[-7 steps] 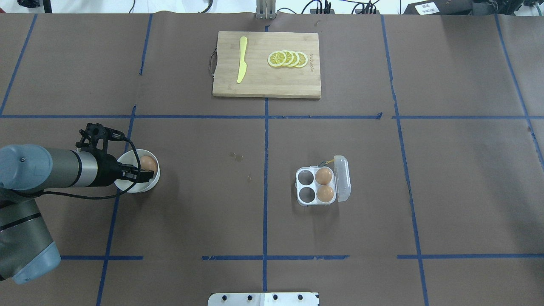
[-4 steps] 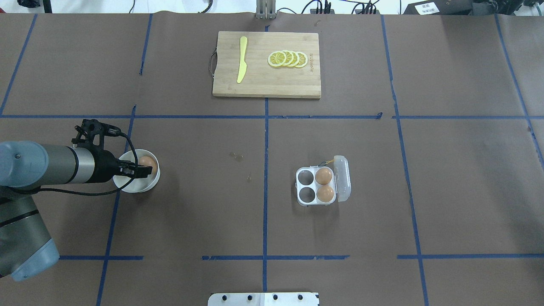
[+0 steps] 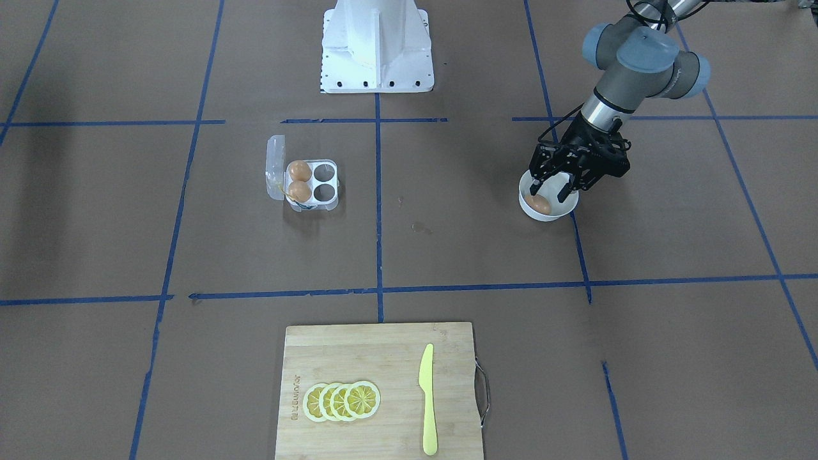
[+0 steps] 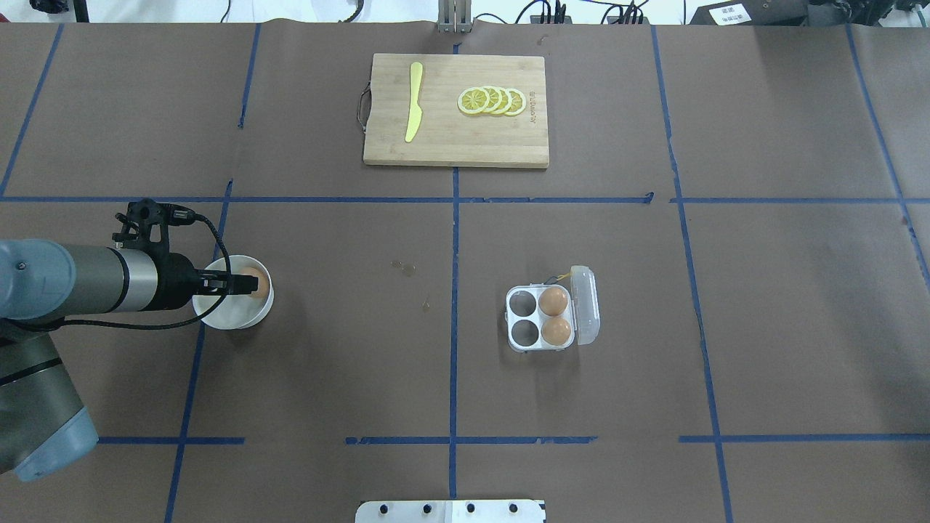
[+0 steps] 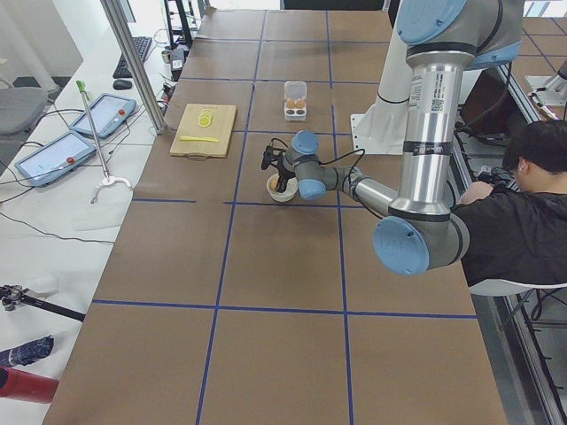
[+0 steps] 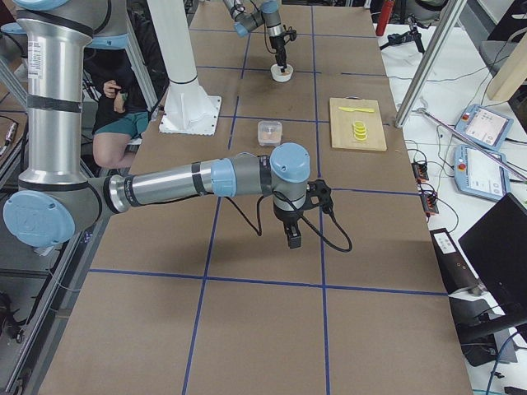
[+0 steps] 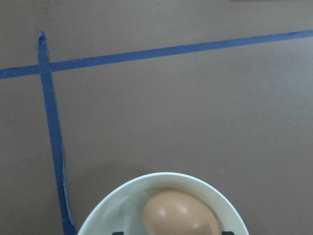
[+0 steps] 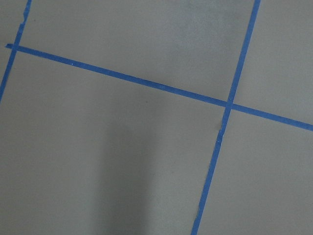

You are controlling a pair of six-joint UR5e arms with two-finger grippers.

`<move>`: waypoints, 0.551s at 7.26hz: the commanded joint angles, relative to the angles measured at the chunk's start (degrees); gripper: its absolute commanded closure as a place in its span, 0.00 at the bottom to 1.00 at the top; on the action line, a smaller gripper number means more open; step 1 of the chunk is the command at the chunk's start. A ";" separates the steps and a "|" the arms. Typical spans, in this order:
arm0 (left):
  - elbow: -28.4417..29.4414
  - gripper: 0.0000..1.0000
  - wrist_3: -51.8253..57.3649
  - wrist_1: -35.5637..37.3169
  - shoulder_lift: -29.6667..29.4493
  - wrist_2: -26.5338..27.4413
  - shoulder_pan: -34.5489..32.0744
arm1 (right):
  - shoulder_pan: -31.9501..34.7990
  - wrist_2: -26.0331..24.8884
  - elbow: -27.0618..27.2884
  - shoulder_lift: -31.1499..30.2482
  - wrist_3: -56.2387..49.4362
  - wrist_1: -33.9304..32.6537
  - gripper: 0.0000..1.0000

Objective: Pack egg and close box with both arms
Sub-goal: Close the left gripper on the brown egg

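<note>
An orange-brown egg (image 4: pixel 256 282) (image 3: pixel 540 205) (image 7: pixel 180 214) lies in a round white bowl (image 4: pixel 227 314) (image 3: pixel 551 214) on the table's left side. My left gripper (image 4: pixel 240 285) (image 3: pixel 550 190) is down in the bowl, open, with its black fingers on either side of the egg. The clear box (image 4: pixel 517 319) (image 3: pixel 317 203) sits right of centre, its lid (image 4: pixel 585 305) hinged open. Two more eggs (image 4: pixel 555 315) fill its right cells and the two left cells are bare. My right gripper (image 6: pixel 294 239) shows only in the exterior right view, hanging over bare table; whether it is open or shut I cannot tell.
A wooden cutting board (image 4: pixel 456 145) with a yellow knife (image 4: pixel 413 102) and lemon slices (image 4: pixel 492 101) lies at the far middle. The white pedestal (image 3: pixel 376 45) stands at the robot's side. A seated person (image 5: pixel 523 212) is beside the table.
My left gripper has barely moved in the bowl, its fingers still flanking the egg. The box and its eggs have not moved.
</note>
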 commanded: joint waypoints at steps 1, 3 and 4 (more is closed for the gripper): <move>0.76 0.34 -3.64 0.33 -0.68 2.50 0.29 | 0.00 0.00 -0.02 -0.01 0.00 0.00 0.00; 0.59 0.35 -6.36 0.60 -0.69 2.69 0.20 | 0.00 0.00 0.07 0.08 0.00 0.00 0.00; 0.67 0.35 -6.55 0.60 -0.60 2.78 0.20 | 0.00 0.00 0.07 -0.01 0.00 0.00 0.00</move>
